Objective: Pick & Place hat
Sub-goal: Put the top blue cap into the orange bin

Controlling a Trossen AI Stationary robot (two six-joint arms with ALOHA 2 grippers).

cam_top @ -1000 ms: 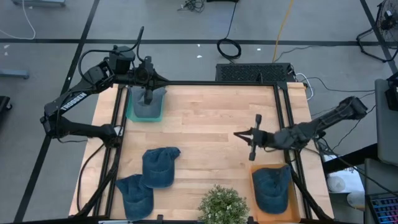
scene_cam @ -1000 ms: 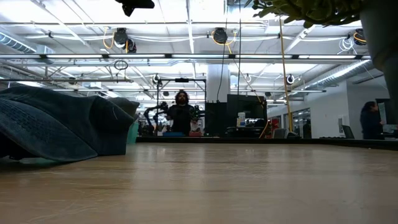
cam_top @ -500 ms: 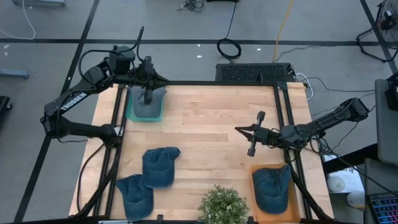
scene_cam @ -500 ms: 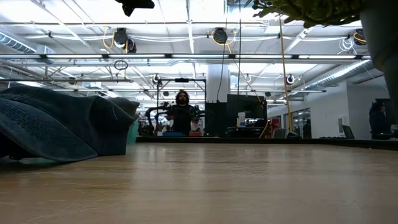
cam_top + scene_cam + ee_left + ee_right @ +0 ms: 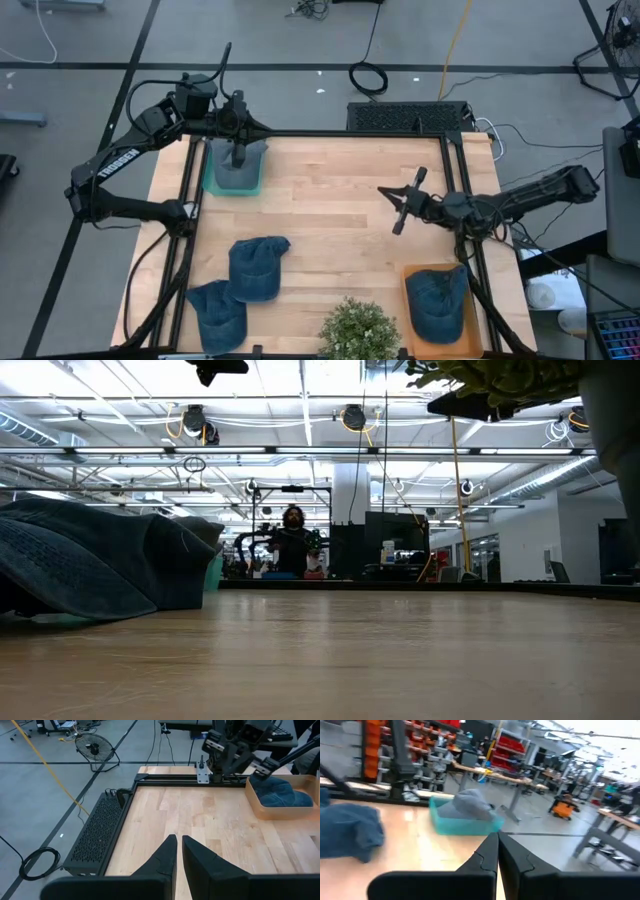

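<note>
Right gripper (image 5: 400, 207) empty, fingers pressed together above mid-table, presumably done with hat (image 5: 437, 300) in wooden tray (image 5: 409, 312); left gripper (image 5: 239, 158) nearly closed, parked over teal bin (image 5: 210, 182).

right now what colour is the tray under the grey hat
Teal tray, clearest in the right wrist view, holding the grey hat.

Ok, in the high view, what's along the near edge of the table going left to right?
Blue hat → second blue hat, overlapping the first → potted plant → wooden tray holding a blue hat.
</note>
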